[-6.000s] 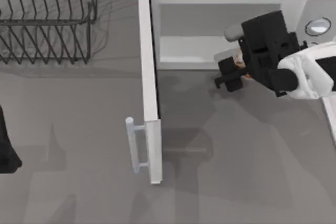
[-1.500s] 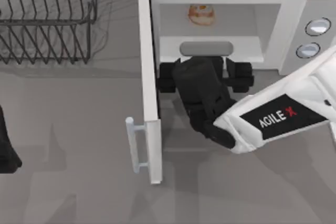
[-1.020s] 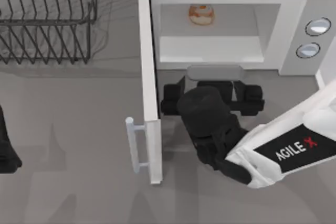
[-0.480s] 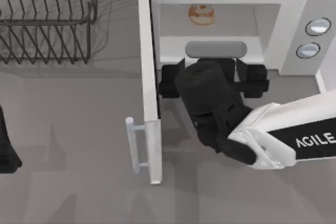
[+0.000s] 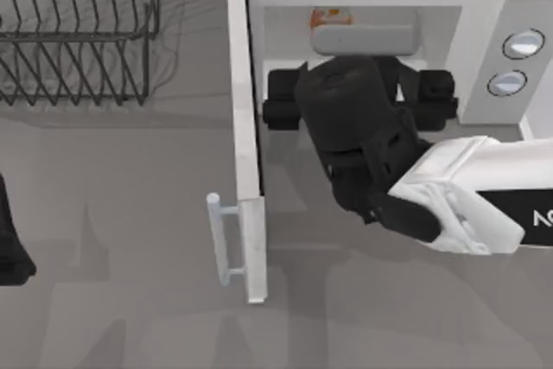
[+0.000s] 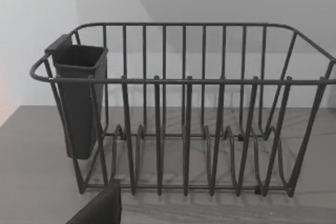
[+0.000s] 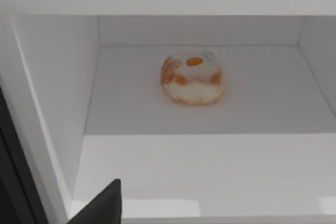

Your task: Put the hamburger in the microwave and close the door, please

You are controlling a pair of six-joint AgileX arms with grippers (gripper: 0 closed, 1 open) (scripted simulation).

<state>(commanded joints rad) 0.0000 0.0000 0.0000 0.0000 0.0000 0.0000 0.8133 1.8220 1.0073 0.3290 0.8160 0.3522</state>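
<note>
Right gripper (image 5: 359, 84) is held at the microwave (image 5: 484, 6) mouth, fingers spread wide and empty. The hamburger (image 7: 192, 77) is seen lying apart, deep inside.

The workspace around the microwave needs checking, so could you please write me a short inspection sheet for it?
Surface: grey table, bare in front of the microwave.
Job's things: hamburger sits on the floor of the microwave cavity, toward the back, touching no wall. The door stands wide open, swung out toward the front of the table, handle on its outer face.
Clutter: dark wire dish rack with a cutlery cup, at the table's back left.
Hands: right hand at the cavity mouth, not holding the hamburger. Left arm parked at the left edge, facing the rack.
Cables: nothing seen.
Surroundings: pale wall behind the rack.
</note>
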